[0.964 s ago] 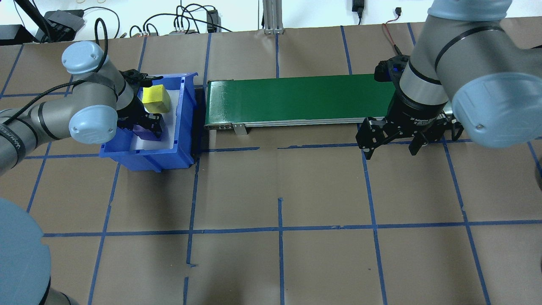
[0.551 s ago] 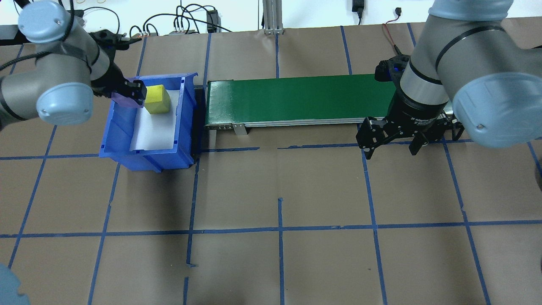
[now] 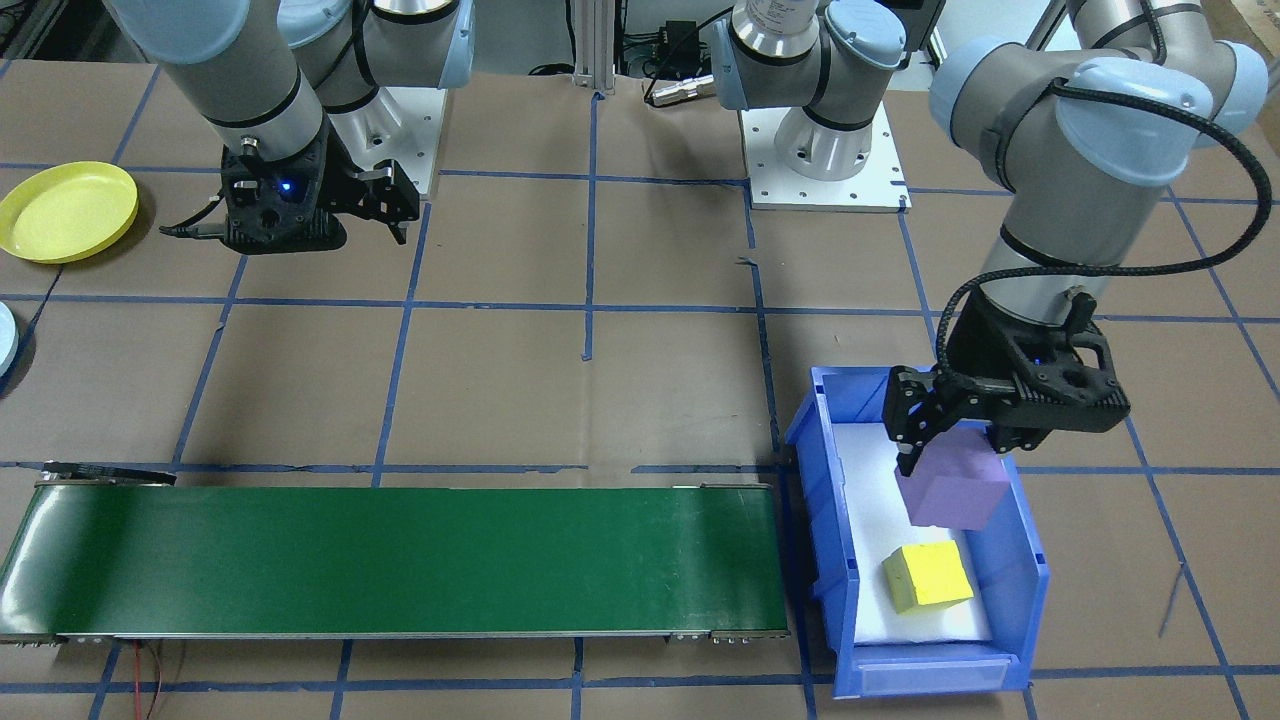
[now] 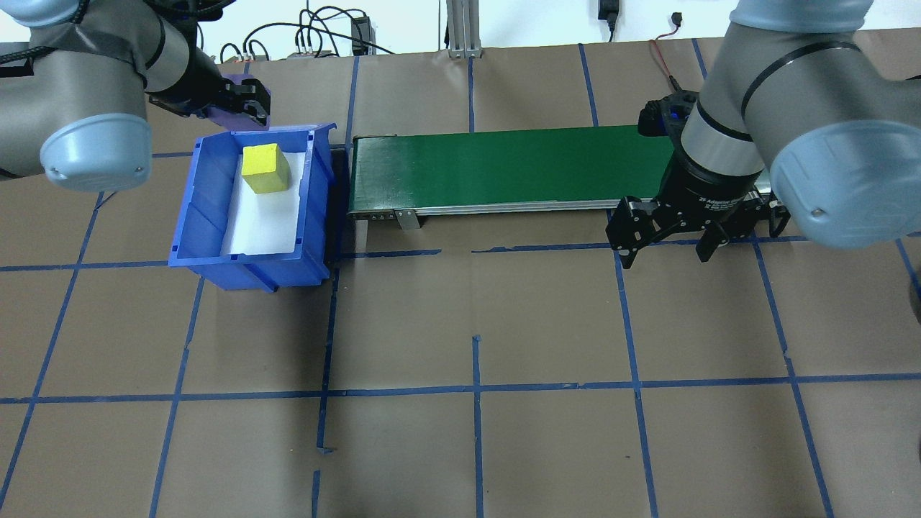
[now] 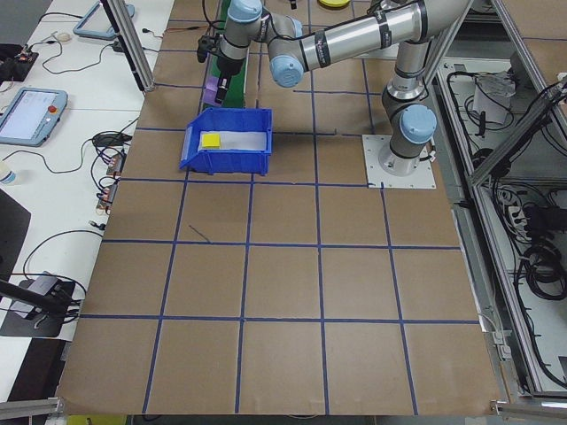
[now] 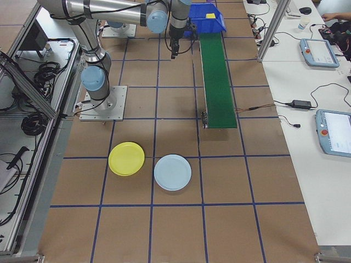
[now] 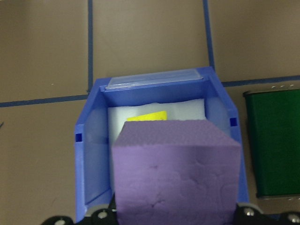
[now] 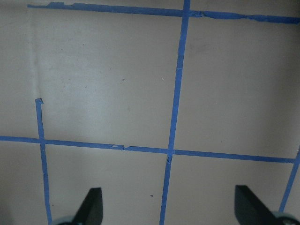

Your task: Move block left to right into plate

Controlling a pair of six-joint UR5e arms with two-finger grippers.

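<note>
A purple block [image 3: 955, 492] hangs above the blue bin [image 3: 830, 545] with my left gripper [image 3: 950, 448] shut on it. It fills the lower half of the left wrist view as the purple block [image 7: 176, 173]. A yellow block [image 4: 265, 168] lies on the white liner inside the bin [image 4: 201, 212]. My right gripper [image 4: 665, 253] hovers open over bare table by the conveyor's right end, nothing between its fingers [image 8: 91, 208]. A yellow plate [image 6: 126, 159] and a light blue plate [image 6: 173, 172] lie on the table at the robot's right end.
A green conveyor belt [image 4: 504, 167] runs from beside the bin toward the right arm. Cables and devices lie along the table's far edge. The yellow plate [image 3: 65, 210] lies beyond the right arm, near the table's end.
My left gripper has lifted the purple block out of the bin and carried it up and toward the bin's far end. The right arm has not moved.
</note>
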